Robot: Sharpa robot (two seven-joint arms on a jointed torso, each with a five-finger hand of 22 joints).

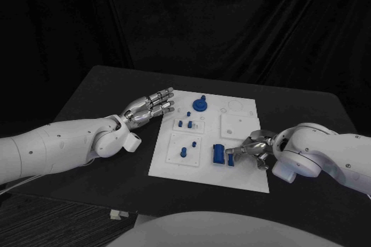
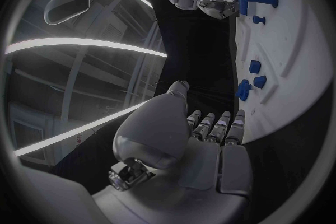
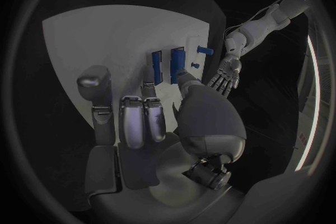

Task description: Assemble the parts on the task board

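Assembly seems to be at the stage of the large blue part, which stands near the near right corner of the task board; we judge this from our right hand sitting at the part's right side, fingers curled toward it and touching or nearly so. Whether that hand has actually clamped on the part we cannot tell. Our left hand lies at the board's far left edge, fingers straight and slightly apart, holding nothing. The next move probably calls for opening the right hand and drawing it back, leaving the part in place. The right wrist view shows the part as two upright blue plates with a fingertip reaching between or beside them, which the head view also shows. The left wrist view shows the smaller parts along the board's left side.
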